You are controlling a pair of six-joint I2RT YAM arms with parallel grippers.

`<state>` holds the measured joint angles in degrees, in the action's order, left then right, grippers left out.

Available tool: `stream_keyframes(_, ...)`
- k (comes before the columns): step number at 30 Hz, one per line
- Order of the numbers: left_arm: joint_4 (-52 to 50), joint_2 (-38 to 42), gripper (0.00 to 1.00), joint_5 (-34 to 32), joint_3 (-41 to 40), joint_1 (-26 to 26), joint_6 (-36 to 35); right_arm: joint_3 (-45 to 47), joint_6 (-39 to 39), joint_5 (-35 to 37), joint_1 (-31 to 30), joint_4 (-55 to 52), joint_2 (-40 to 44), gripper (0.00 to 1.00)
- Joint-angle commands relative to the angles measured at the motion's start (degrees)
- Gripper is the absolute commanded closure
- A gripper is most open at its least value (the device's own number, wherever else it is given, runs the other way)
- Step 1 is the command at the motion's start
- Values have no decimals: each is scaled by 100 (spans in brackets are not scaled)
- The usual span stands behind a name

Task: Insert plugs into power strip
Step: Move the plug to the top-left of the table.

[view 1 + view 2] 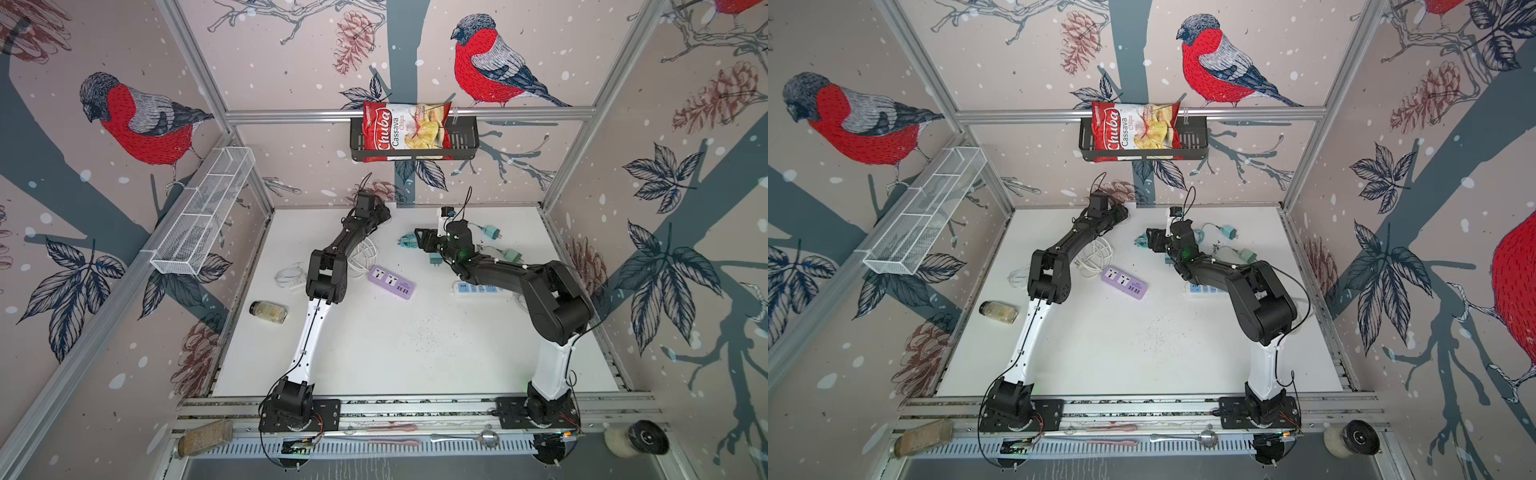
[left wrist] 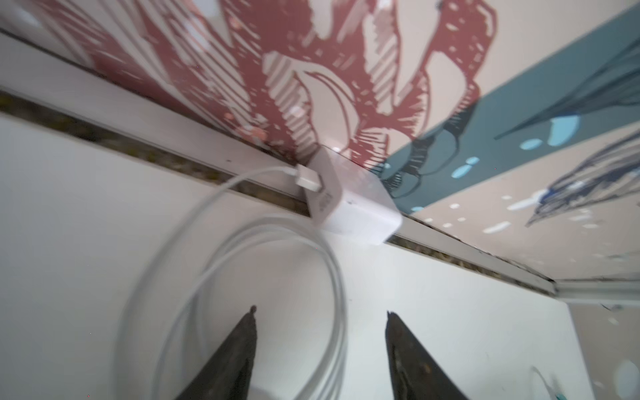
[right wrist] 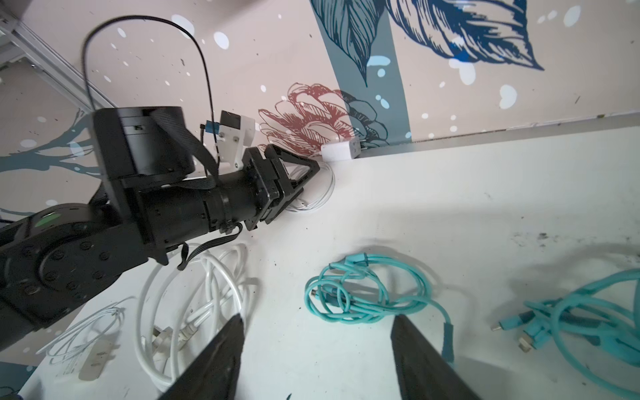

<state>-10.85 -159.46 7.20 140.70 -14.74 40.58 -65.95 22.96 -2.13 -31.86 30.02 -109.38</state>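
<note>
None plugged in yet; lilac plastic power strip [image 1: 391, 282] sockets bare. L gripper [image 2: 321, 310] spread, empty, nr white boxy charger plug [image 2: 349, 204]; R gripper [image 3: 318, 317] spread, empty, over teal coiled cable [image 3: 337, 299].

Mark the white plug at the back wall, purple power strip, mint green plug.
white plug [image 2: 353, 202], left wrist view, side face.
purple power strip [image 1: 390, 282], a top view, socket face.
mint green plug [image 1: 514, 254], a top view, body.

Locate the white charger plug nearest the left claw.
In the left wrist view, the white charger plug sits against the back wall's base, just beyond the open left claw, its cable looped between them.
</note>
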Motion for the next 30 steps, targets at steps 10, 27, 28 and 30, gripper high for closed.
stream_keyframes(10, -2050, 284, 42, -722, -418, 393, -116, 270, -227, 609, -167, -93, 453, 29)
stream_keyframes(27, -1281, 2231, 44, -1212, -4083, 1003, 18, 181, -196, 521, -224, -84, 126, 28)
stream_keyframes(28, -1183, 2330, 50, -1190, -4254, 1029, 15, 166, -197, 521, -232, -89, 112, 28)
stream_keyframes(30, -1055, 2594, 50, -1248, -4642, 1069, 46, 146, -195, 542, -242, -99, 84, 28)
